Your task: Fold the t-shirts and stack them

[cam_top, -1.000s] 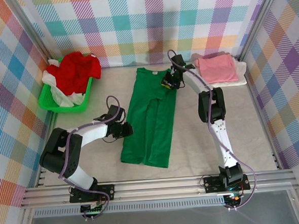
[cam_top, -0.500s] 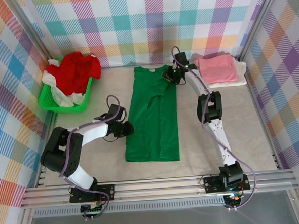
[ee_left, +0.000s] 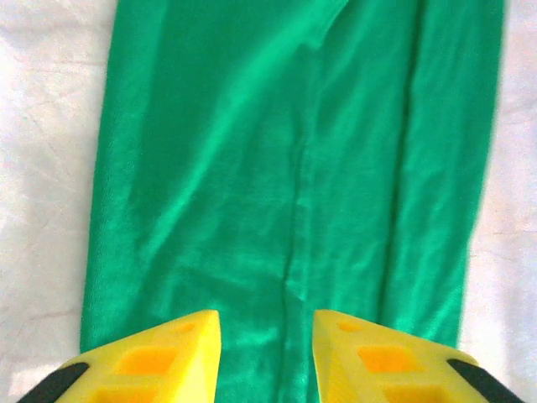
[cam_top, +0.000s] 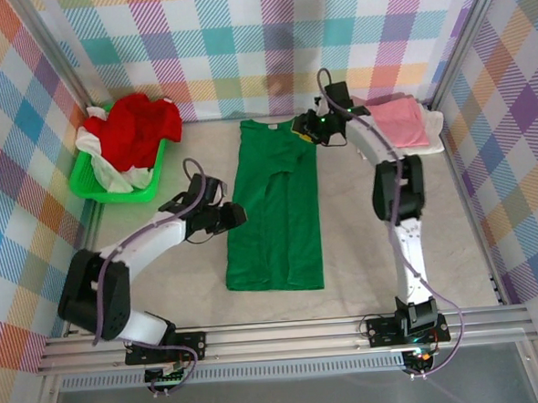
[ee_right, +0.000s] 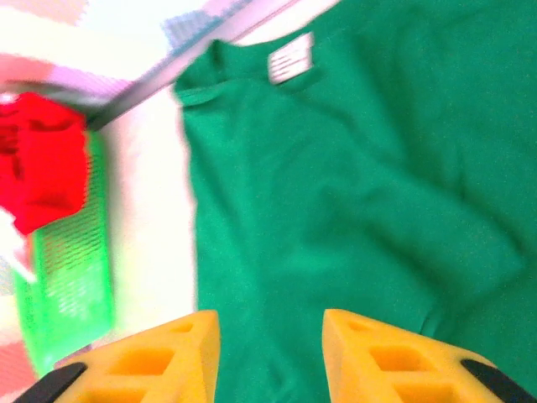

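Observation:
A bright green t-shirt [cam_top: 274, 210] lies flat in the middle of the table, folded lengthwise into a long narrow strip with its collar at the far end. My left gripper [cam_top: 239, 216] hovers at the strip's left edge; in the left wrist view its yellow fingers [ee_left: 159, 357] stand apart over the green t-shirt [ee_left: 294, 168] with nothing between them. My right gripper [cam_top: 306, 126] sits at the collar's right corner, open above the green t-shirt [ee_right: 352, 193]. A folded pink t-shirt [cam_top: 398, 122] rests on a white one [cam_top: 435, 142] at the back right.
A lime-green basket [cam_top: 120, 189] at the back left holds a crumpled red t-shirt [cam_top: 138, 125] and a white one [cam_top: 90, 141]. The basket [ee_right: 67, 285] and the red t-shirt [ee_right: 42, 159] also appear in the right wrist view. Checked walls and metal posts ring the table.
The green t-shirt went from slanted and rumpled to a straight flat strip. Both grippers opened and lifted off it; the right one rose almost straight up.

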`<state>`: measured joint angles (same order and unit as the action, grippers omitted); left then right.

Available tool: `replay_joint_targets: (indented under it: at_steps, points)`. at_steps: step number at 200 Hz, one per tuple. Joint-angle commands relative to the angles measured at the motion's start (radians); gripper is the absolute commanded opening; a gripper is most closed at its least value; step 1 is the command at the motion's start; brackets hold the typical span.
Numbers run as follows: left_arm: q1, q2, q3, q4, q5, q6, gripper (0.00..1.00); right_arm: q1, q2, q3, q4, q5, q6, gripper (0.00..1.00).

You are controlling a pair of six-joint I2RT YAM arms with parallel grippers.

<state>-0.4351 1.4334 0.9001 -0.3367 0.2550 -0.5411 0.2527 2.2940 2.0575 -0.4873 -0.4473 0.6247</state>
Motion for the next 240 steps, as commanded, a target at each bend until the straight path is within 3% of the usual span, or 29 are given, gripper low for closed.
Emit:
replay_joint_targets:
  at_steps: [1, 32, 77, 110, 240]
  points:
    - [0.020, -0.093, -0.036, -0.152, 0.017, -0.052, 0.40, 0.064, -0.334, -0.373, 0.179, 0.002, -0.049, 0.41]
    - [0.031, -0.176, -0.171, -0.219, 0.107, -0.052, 0.45, 0.162, -0.673, -0.962, 0.440, 0.003, -0.068, 0.43]
    - [-0.058, -0.131, -0.243, -0.256, 0.134, -0.051, 0.44, 0.232, -0.933, -1.424, 0.517, 0.050, 0.031, 0.43]
    - [-0.084, -0.116, -0.279, -0.229, 0.117, -0.082, 0.44, 0.263, -1.004, -1.509, 0.492, 0.098, 0.004, 0.44]
    - [-0.131, -0.138, -0.225, -0.367, -0.038, -0.092, 0.47, 0.264, -0.947, -1.549, 0.588, 0.083, -0.001, 0.43]
